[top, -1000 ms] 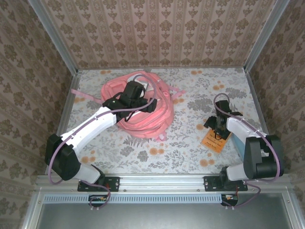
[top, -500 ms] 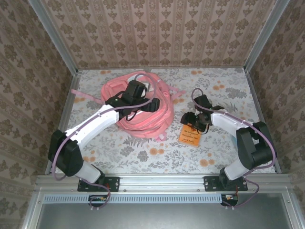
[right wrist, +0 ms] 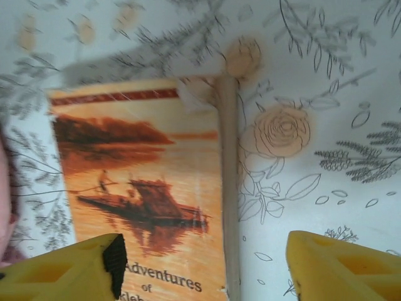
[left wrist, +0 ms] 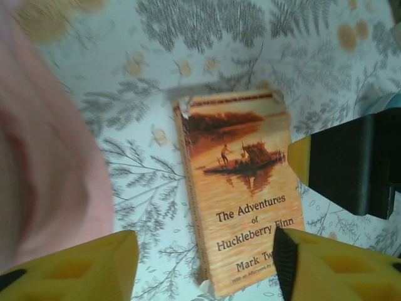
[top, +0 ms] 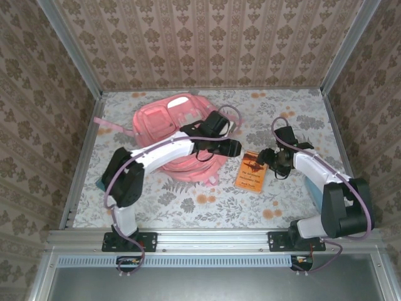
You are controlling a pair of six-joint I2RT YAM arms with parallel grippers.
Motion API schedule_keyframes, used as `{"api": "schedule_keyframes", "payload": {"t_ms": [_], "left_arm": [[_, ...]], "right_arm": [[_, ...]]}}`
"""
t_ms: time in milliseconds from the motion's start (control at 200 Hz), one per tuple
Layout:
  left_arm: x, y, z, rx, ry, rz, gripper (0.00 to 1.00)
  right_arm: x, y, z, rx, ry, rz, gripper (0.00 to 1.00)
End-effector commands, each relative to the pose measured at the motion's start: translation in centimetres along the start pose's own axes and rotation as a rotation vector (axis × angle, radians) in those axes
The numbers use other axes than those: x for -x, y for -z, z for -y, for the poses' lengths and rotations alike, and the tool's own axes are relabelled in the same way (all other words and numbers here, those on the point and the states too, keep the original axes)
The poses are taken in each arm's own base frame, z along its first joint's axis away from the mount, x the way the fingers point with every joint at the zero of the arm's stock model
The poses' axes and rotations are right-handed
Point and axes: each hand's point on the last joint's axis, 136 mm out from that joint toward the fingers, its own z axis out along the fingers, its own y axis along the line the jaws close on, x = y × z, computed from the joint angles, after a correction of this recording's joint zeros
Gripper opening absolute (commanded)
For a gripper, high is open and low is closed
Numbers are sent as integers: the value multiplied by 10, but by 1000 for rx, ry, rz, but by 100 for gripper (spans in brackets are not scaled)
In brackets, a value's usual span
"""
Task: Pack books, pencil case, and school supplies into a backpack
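2 pairs of jaws parted, both empty, over orange book (top: 250, 173)

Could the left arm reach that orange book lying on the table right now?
Probably yes. The left hand hangs close by the orange book, fingers spread and empty. The book lies flat and uncovered beside the backpack. The right hand, close at its other edge, might crowd it.
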Motion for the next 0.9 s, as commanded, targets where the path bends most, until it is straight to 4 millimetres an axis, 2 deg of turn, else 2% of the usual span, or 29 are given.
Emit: {"api": "schedule_keyframes", "payload": {"t_ms": [0, 145, 210, 320, 435, 545, 715, 890], "left_arm": [[-5, -17, 8, -22, 66, -43, 55], [-19, -45, 10, -37, 79, -112, 47], [-25, -56, 10, -34, 74, -149, 42], [-29, -69, 8, -10, 57, -183, 35], [-35, -83, 0, 20, 64, -204, 32], [-40, -89, -7, 49, 68, -219, 31], [-47, -99, -6, 48, 62, -246, 30], [-59, -109, -10, 74, 54, -280, 27]], "right_arm": [[-17, -13, 4, 7, -5, -87, 64], [-25, -20, 9, -5, -13, -121, 59], [-21, -23, 6, 11, -6, -108, 57], [-23, -25, 6, 13, -4, -124, 51], [-25, -27, 6, 11, -5, -134, 46], [-25, -27, 6, 9, -2, -136, 42], [-25, -26, 1, 32, -2, -147, 38], [-23, -11, -9, 39, 23, -127, 32]]}}
